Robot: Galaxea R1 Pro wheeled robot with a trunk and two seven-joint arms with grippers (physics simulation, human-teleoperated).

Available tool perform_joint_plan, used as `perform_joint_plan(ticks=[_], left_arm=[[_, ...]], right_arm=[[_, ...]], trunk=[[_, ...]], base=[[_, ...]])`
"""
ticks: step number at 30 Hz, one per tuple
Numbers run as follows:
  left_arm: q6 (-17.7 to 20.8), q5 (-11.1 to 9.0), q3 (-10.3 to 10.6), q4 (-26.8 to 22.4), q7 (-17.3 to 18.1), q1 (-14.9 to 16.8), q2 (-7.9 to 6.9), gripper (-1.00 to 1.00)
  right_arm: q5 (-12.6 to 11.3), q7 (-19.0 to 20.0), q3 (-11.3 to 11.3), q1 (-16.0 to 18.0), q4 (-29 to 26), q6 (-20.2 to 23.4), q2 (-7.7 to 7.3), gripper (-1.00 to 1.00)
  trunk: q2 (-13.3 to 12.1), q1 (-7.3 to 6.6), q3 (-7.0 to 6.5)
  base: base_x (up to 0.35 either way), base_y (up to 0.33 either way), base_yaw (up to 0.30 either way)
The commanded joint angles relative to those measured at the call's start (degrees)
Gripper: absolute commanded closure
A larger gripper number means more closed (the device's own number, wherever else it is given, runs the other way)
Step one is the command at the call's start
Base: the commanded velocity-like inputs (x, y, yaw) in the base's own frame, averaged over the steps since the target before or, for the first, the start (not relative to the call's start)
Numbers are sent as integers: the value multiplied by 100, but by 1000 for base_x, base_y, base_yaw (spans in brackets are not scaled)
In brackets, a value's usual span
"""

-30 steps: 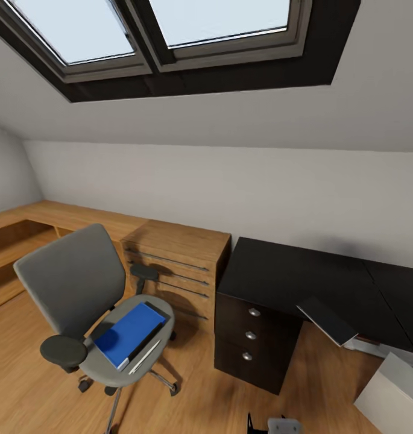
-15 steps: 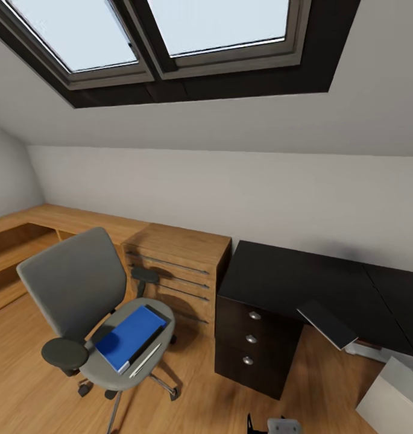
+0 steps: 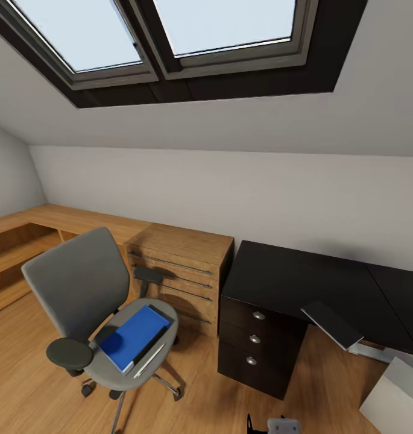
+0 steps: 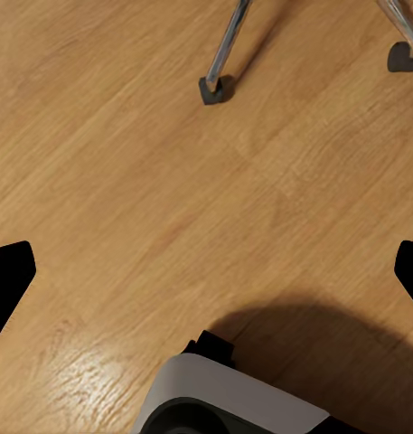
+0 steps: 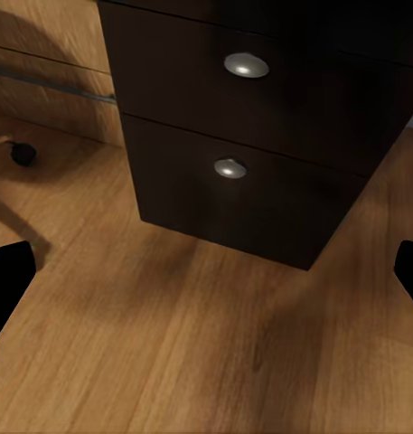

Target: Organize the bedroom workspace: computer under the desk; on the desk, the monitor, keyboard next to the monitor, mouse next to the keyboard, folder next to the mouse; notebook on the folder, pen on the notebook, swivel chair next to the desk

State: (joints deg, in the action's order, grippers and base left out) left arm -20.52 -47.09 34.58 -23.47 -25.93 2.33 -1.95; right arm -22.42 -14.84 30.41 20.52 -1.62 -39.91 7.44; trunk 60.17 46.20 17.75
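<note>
The swivel chair [image 3: 79,283] stands on the floor left of the desk [image 3: 302,277], with the wooden chest between them. On its seat lies the blue folder [image 3: 134,337], and the white pen [image 3: 149,360] rests beside it. A slim dark slab, likely the keyboard [image 3: 330,324], tilts off the desk's front edge. The light-grey computer [image 3: 393,398] sits on the floor at the lower right. The monitor and mouse are out of view, and I cannot make out the notebook. My left gripper [image 4: 206,276] is open over bare floor near the chair's legs [image 4: 217,88]. My right gripper [image 5: 206,271] is open, facing the desk's drawers [image 5: 229,168].
A light wooden drawer chest [image 3: 179,271] stands against the wall, joined to a long wooden shelf [image 3: 25,235] running left. A sloped ceiling with skylights [image 3: 170,36] hangs low over the desk. Part of my base [image 4: 233,398] shows below the left gripper.
The head view has shifted slightly, so the whole picture sits a little differently. None of the things has moved.
</note>
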Motion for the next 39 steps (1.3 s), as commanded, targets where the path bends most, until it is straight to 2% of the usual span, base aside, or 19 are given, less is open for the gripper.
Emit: perform_joint_plan(ticks=[1,9,16,20,22,24,25,26,27,28,29,30,32,33,35,37,39], left_arm=[[-22,-45,49,-8,-35,5,-7,-100],[-40,-38,49,-8,-35,5,-13,-100],[-413,-39,10,-8,-52,5,-42,-100],[-449,-46,-11,-20,-69,5,-168,-100],[-457,-59,-39,-43,-73,5,-344,-100],[-460,-77,-132,-105,-63,5,-590,-100],[-460,-80,-170,-124,-61,5,-634,-100],[-461,-85,-268,-160,-58,5,-706,-100],[-459,-90,-400,-184,-53,5,-755,-100],[-452,-90,-550,-205,-44,5,-788,-100],[-449,-90,-623,-213,-37,5,-800,-100],[-444,-90,-754,-227,-12,5,-818,-100],[-437,-90,-882,-268,69,5,-836,-100],[-428,-100,-974,-361,189,5,-886,-100],[-419,-134,-1021,-402,234,5,-946,-100],[-413,-251,-1143,-439,262,5,-999,-100],[-412,-332,-1234,-469,274,5,-1015,-100]], right_arm=[[-25,-36,50,4,4,-7,6,-100],[-26,-36,53,0,4,6,12,-100],[-13,-36,70,1,-57,6,21,-100],[-1,-36,75,4,-376,16,33,-100],[0,-50,73,9,-734,120,41,-100],[-34,-65,65,62,-1236,815,45,-100],[-39,-66,63,87,-1338,1024,47,-100],[-57,-70,59,170,-1561,1465,54,-100],[-89,-79,57,286,-1802,1919,104,-100],[-133,-94,56,416,-2005,2383,215,-100],[-159,-110,55,482,-2081,2614,256,-100],[-210,-167,54,612,-2201,3043,256,-100],[-290,-333,51,810,-2348,3532,256,-100],[-511,-617,48,1003,-2572,3898,256,-100],[-899,-807,46,1075,-2704,4067,256,-100],[-1607,-977,50,1123,-2792,4389,256,-100],[-2147,-1053,52,1142,-2818,4670,256,-100]], trunk=[[5,0,7],[5,0,8],[5,0,24],[5,0,27],[5,0,27],[5,0,27],[5,0,27],[5,0,27],[5,0,27],[5,0,27],[5,0,27],[5,0,27],[5,0,27],[5,0,27],[5,0,27],[5,0,27],[5,0,27]], base=[[0,8,0],[0,2,161],[0,0,210],[0,0,43],[0,53,15],[0,207,5],[0,243,3],[0,266,2],[0,282,1],[0,294,1],[0,300,1],[5,308,0],[28,313,0],[129,304,0],[203,255,0],[257,172,0],[199,72,0]])
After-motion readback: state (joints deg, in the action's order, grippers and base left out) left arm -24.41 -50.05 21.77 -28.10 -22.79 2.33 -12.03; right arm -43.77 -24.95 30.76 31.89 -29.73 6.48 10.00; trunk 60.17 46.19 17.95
